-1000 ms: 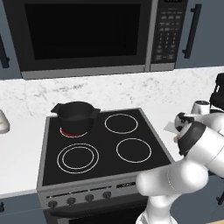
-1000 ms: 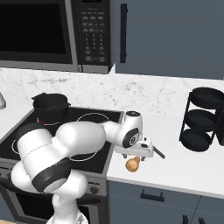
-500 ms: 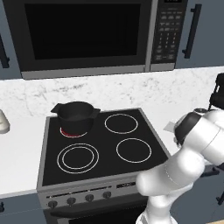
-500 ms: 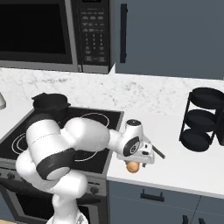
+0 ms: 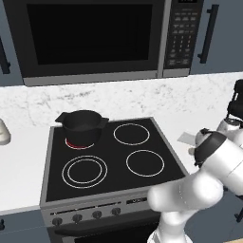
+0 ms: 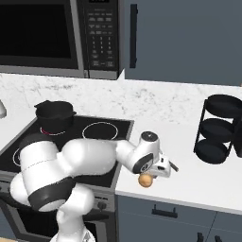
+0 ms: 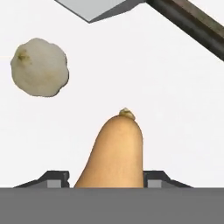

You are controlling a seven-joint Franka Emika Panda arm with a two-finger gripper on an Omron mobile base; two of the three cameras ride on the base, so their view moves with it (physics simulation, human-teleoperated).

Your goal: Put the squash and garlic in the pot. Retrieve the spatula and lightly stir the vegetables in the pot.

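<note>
The tan-orange squash lies on the white counter with its pointed end away from the hand. My gripper is down over it, a fingertip tight against each side, shut on it. In the right base view the squash peeks out under the gripper near the counter's front edge. The beige garlic rests just beyond, apart from the squash. The spatula's pale blade and dark handle lie further off. The black pot stands on the stove's back left burner, far from the hand.
The black stove lies left of the hand, under a microwave. A black tiered rack stands on the counter to the right. A pale object sits at the far left counter edge.
The hand has sunk lower onto the squash and the jaws have drawn in from wide open to its sides. Pot, garlic and spatula have stayed put.
</note>
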